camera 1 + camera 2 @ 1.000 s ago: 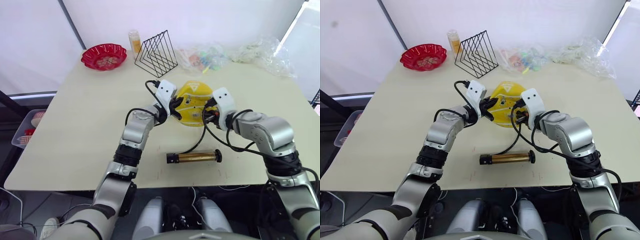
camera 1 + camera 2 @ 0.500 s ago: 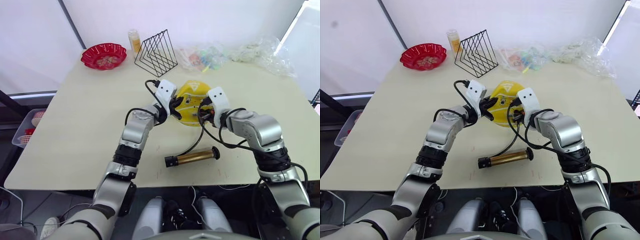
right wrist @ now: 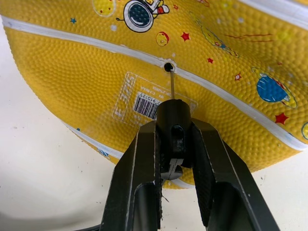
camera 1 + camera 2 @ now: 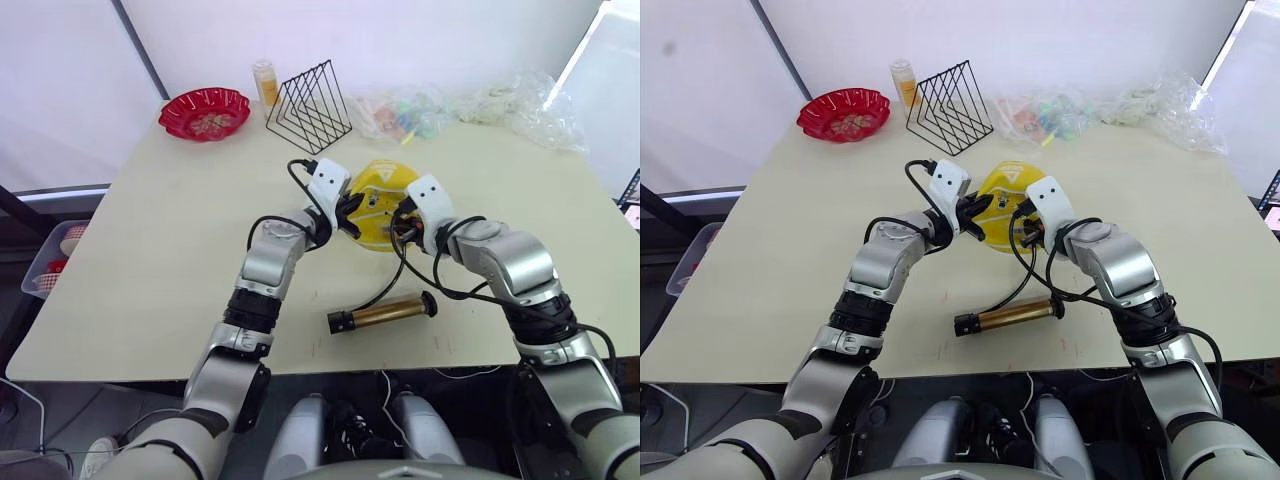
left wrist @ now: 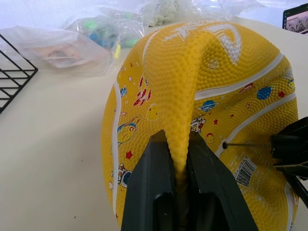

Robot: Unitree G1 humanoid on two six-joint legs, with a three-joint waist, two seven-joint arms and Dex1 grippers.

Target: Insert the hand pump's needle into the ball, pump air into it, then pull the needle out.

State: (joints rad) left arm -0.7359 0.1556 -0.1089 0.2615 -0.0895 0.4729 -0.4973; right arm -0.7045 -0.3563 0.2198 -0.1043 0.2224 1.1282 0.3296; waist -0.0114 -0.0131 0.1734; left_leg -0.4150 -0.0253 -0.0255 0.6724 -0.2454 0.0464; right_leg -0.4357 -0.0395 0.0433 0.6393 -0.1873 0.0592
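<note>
Right fingers (image 3: 144, 159) moved in, needle (image 3: 171, 84) now at ball (image 3: 202, 72) valve

Deflated yellow ball (image 4: 380, 203), needle (image 3: 172, 85) tip at its valve; bronze hand pump (image 4: 385, 312) lying nearby

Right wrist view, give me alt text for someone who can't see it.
The right gripper pinches the black fitting of the needle, whose tip sits at the valve hole of a yellow ball. A barcode sticker lies just below the hole.
</note>
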